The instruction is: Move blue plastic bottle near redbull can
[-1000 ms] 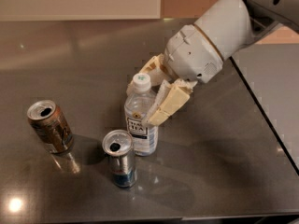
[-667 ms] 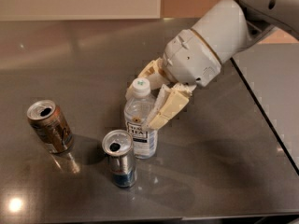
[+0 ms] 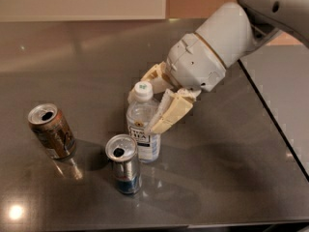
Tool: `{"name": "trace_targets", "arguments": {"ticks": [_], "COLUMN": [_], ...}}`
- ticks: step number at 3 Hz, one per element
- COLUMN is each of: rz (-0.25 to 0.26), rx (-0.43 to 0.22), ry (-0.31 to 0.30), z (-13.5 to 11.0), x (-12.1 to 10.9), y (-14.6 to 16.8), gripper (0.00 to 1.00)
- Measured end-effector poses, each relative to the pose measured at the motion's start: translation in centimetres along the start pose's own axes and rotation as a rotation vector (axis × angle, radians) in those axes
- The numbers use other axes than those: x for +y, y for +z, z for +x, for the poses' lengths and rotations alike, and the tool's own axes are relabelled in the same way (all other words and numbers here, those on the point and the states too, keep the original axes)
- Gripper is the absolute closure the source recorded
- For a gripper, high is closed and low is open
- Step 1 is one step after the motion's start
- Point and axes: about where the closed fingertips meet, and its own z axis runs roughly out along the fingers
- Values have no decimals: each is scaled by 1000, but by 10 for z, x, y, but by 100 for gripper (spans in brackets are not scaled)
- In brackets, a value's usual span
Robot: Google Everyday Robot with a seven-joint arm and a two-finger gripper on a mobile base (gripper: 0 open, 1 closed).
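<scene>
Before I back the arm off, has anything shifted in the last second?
Barely anything that I can see. The gripper stays around the upper part of the blue plastic bottle, its wrist a touch lower; I cannot tell whether it has let go. The bottle stands upright in the same spot, just behind the redbull can. That can and the brown can on the left have not moved.

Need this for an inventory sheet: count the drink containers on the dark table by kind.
Cans: 2 (slim silver-and-blue redbull can, wider brown copper-coloured can)
Bottles: 1 (small clear blue plastic bottle with white cap; the gripper sits at its upper half)
Total: 3
</scene>
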Motion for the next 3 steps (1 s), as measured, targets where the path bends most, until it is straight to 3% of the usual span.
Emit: {"name": "trace_targets", "arguments": {"ticks": [1, 2, 3], "rz": [4, 8, 9], "rx": [2, 3, 3], "ry": [-4, -7, -7], "z": [-2, -4, -4], "x": [-1, -2, -2], "y": [1, 2, 2], "gripper": [13, 0, 0]}}
